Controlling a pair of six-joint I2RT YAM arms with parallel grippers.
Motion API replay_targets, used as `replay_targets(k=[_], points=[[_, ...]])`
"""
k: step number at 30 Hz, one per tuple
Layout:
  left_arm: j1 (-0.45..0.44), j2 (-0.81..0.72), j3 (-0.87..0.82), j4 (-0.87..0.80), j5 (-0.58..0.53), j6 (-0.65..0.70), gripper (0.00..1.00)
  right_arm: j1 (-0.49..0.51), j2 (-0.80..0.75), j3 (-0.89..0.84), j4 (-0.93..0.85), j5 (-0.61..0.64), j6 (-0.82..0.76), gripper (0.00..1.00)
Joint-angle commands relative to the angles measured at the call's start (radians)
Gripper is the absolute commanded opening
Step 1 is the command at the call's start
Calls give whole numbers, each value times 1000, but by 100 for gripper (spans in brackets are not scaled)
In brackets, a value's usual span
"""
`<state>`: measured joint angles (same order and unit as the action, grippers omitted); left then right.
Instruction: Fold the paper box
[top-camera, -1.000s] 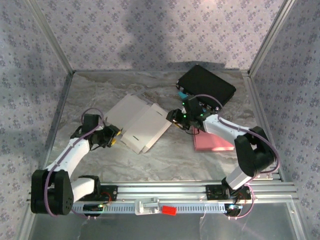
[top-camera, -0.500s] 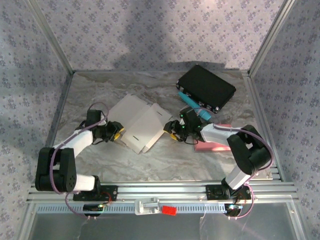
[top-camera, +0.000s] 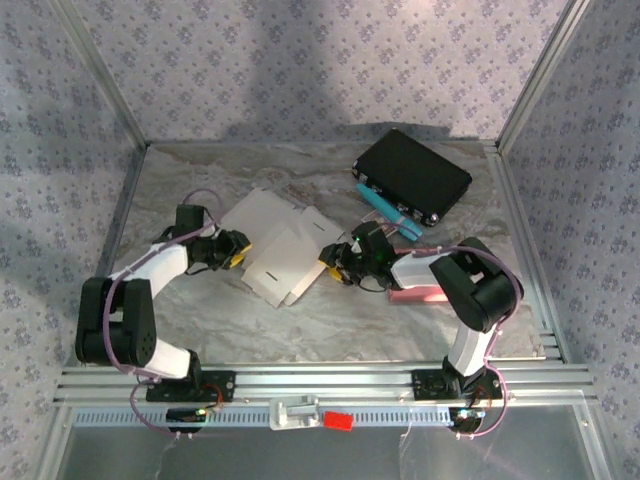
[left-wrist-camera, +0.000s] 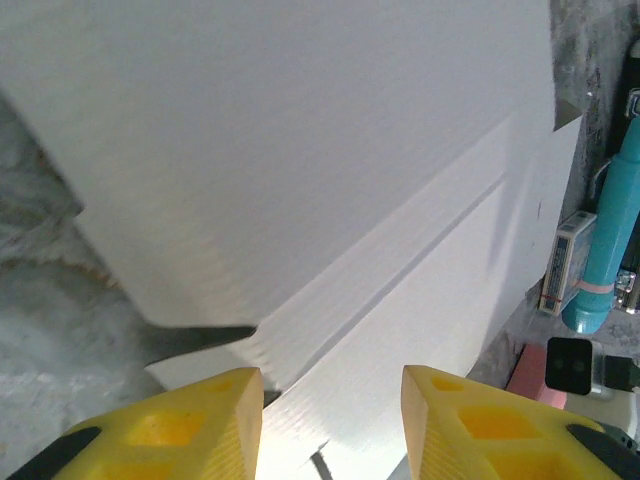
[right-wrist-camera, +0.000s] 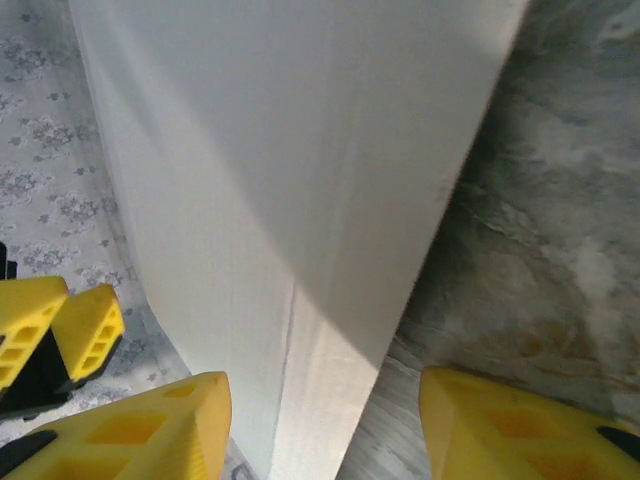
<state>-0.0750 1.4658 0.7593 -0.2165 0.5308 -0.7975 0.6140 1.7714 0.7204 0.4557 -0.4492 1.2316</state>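
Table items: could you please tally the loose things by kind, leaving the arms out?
Paper box: 1
Black case: 1
Teal marker: 1
Pink pad: 1
Small carton: 1
Total: 5

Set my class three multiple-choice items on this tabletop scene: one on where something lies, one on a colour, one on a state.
1. Where does the black rectangular case lie on the marble table? A near left corner; B far right; C middle.
2. What colour are the fingers of the left gripper and the right gripper? A yellow; B green; C red.
3. The white paper box is: A an unfolded sheet; B a closed cube; C a crumpled ball.
Answers: 1 B, the case sits at the table's far right edge. 2 A, both wrist views show yellow fingers. 3 A, its panels lie spread out between the arms.
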Motion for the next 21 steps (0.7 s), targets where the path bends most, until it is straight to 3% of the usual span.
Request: replay_targets(k=[1,9,17,21], points=[[-3,53,29,-44,-16,44,41,17,36,-1,50,-2,40,54],[-25,146,72,-56,-24,73,39,36,52,-1,70,22,44,53],[-39,185,72,-77,-33,85,38,40,33,-58,243,52,79,52],[-40,188,79,-84,-34,88,37,41,37,-65,321,53,108,42]])
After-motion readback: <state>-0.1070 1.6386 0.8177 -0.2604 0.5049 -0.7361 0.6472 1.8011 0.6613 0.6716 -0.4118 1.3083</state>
